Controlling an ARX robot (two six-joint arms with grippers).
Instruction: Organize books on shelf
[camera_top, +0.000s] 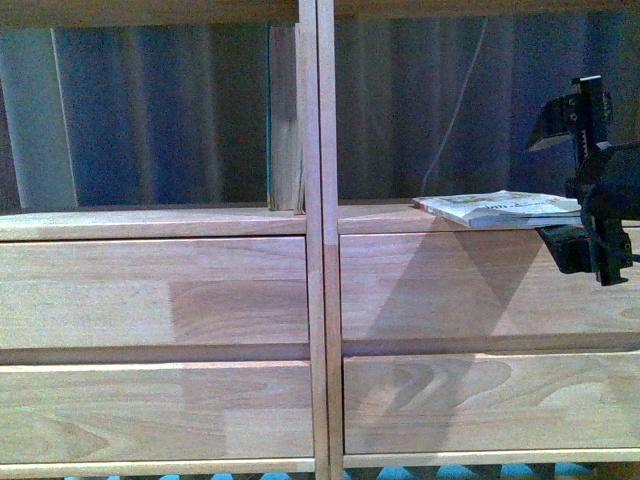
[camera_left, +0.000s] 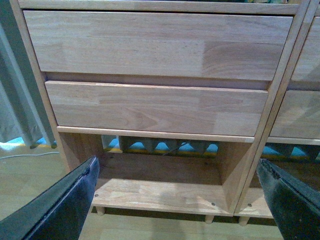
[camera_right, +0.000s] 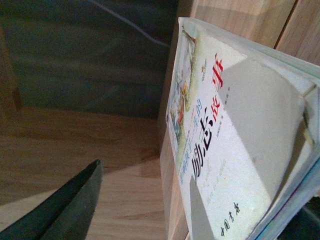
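Count of books: 2 in view. The flat book (camera_top: 495, 208) lies on its side on the board of the upper right compartment of the bookcase (camera_top: 150, 222), toward that compartment's right end. Its near edge juts past the front lip. Its white cover carries red and dark characters. A teal edge shows under that cover in the right wrist view, and you cannot tell whether it belongs to a second volume. The upright book (camera_top: 280, 120), slim with a teal edge, stands in the upper left compartment against the centre post (camera_top: 322, 330).

Count of drawer fronts (camera_top: 150, 290): 4, with 2 stacked in each of the 2 columns, all closed and plain.

Count of grippers: 2. Your right gripper (camera_top: 535, 190) has its jaws spread wide, 1 above and 1 below the right end of the flat book, clamping nothing. Your left gripper (camera_left: 176, 164) is likewise spread wide and empty. It faces the low open compartment of the left column.

Surface: light natural wood throughout, and 3 peg legs (camera_left: 100, 211) show under the bottom board.

Room: the floor (camera_left: 30, 185) is pale wood. A blue-grey curtain (camera_top: 150, 110) hangs behind the open back. 1 pale cable (camera_top: 462, 90) runs down in front of the curtain, behind the right compartment.
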